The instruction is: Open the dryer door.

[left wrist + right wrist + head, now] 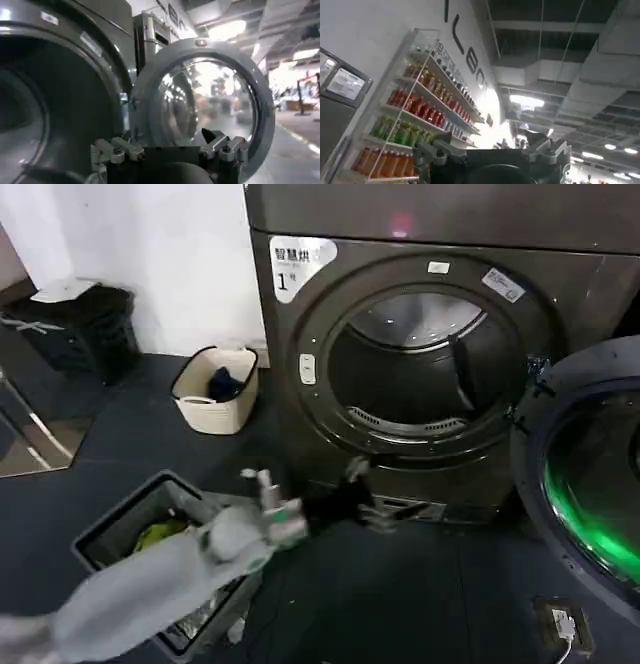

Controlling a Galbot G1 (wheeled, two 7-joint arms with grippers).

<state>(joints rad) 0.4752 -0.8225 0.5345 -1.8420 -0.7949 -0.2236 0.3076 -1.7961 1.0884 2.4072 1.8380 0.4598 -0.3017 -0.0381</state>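
The dryer [590, 284] is a dark grey front-loader with a white label marked "1" [295, 264]. Its round drum opening [420, 374] is uncovered. The dryer door [527, 464] hangs swung out to the right, hinged at the opening's right side, with a green glow in its glass. In the left wrist view the dryer door [260, 100] stands open beside the drum, chrome rim facing me. My left gripper [372, 496] hovers low in front of the dryer, just under the opening, open and empty [170, 145]. My right gripper [492, 150] points up at the ceiling, open, holding nothing.
A cream laundry basket [215, 389] sits on the floor left of the dryer. A grey crate [150, 534] with clothes lies under my left arm. A black bin [75, 329] stands far left. A floor socket [565, 624] is at bottom right. Shelves of bottles [410, 115] line a wall.
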